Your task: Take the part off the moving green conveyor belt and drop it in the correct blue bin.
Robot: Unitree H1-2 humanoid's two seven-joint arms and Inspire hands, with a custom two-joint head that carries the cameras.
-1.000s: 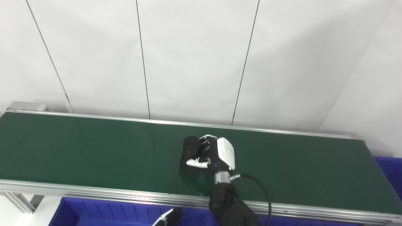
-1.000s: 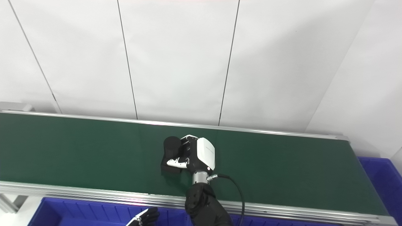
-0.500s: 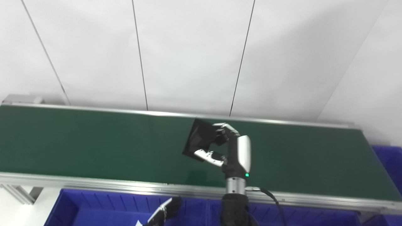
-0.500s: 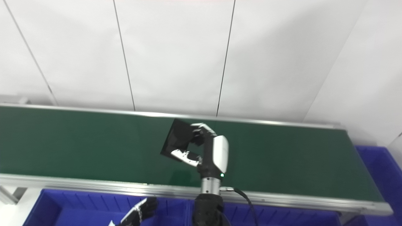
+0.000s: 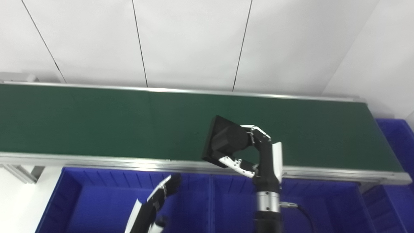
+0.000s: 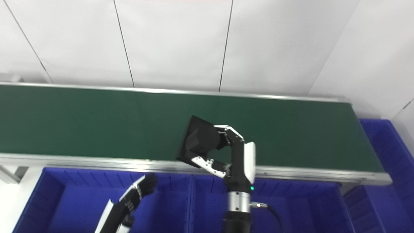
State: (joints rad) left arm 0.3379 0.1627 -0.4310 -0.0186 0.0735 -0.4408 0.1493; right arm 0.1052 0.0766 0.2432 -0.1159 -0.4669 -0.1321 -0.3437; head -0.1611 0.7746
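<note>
Nearest the camera, the left hand (image 5: 161, 194) reaches up from the bottom edge over the left blue bin (image 5: 97, 200), its fingers stretched straight and close together, grasping nothing. To its right, past a dividing wall, lies the middle blue bin (image 5: 233, 207), and the right arm rises upright from the bottom edge in front of it, wrist vertical with a small green light showing in the right eye view. The right hand (image 5: 258, 155) stands above the conveyor's near rail (image 5: 97, 160), clenched around the black part (image 5: 226, 144): fingers hooked over its top, thumb pressed under its lower edge. The part, a flat black plate with a round black body on its face, is tilted and held clear of the belt, over the near edge of the green conveyor belt (image 5: 97, 119). A third blue bin (image 5: 397, 139) sits off the belt's right end.

Half a second ago the part was held higher over the middle of the belt; now the hand has drawn back toward the near rail, and the camera has tipped down, showing more of the bins. The left hand shows further into view. No writing or label can be read.
</note>
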